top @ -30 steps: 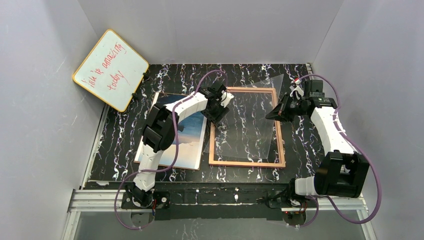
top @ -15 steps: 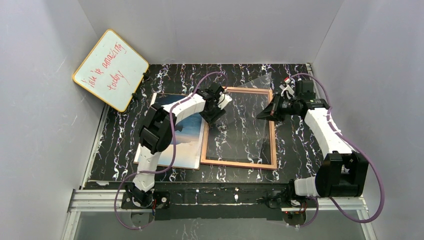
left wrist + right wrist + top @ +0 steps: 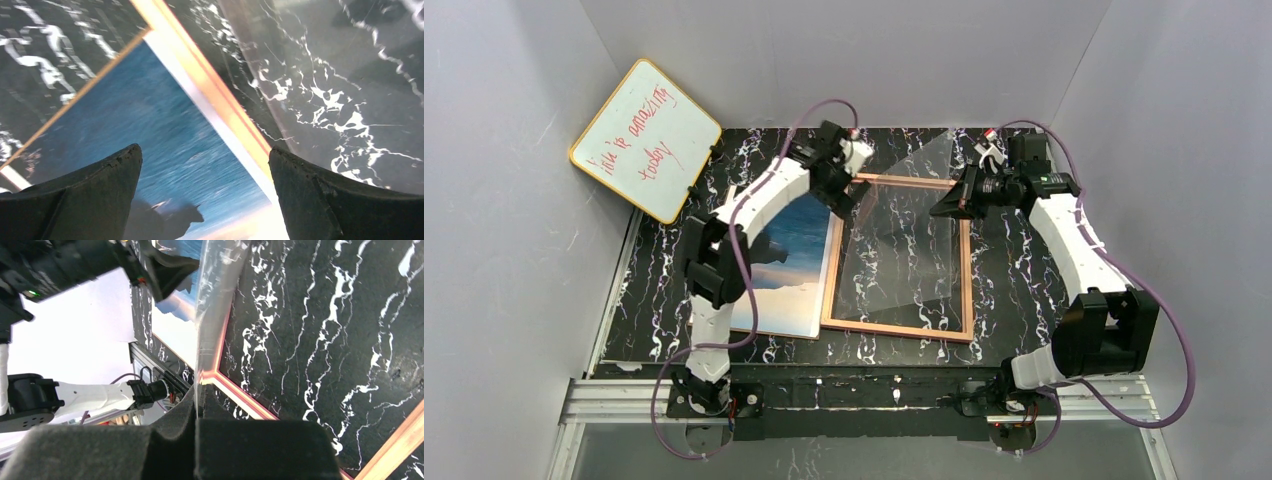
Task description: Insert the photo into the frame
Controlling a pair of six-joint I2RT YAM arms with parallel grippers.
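The photo (image 3: 786,268) lies face up on the table's left half, on a brown board whose edge shows in the left wrist view (image 3: 75,100). The frame (image 3: 894,327) lies flat beside it, its left rim against the photo's right edge. My right gripper (image 3: 946,207) is shut on the right edge of the clear pane (image 3: 894,240) and holds that side lifted, so the pane tilts above the frame. My left gripper (image 3: 839,190) is open and empty above the photo's far right corner and the frame rim (image 3: 220,95). The photo (image 3: 175,150) shows between its fingers.
A yellow-edged whiteboard (image 3: 644,138) with red writing leans at the back left wall. Grey walls close in the black marbled table (image 3: 1014,290) on three sides. The arms' bases stand on the rail at the near edge.
The frame has slid left up against the photo. My right gripper has moved left and back, tilting the pane higher. My left gripper has moved back and left.
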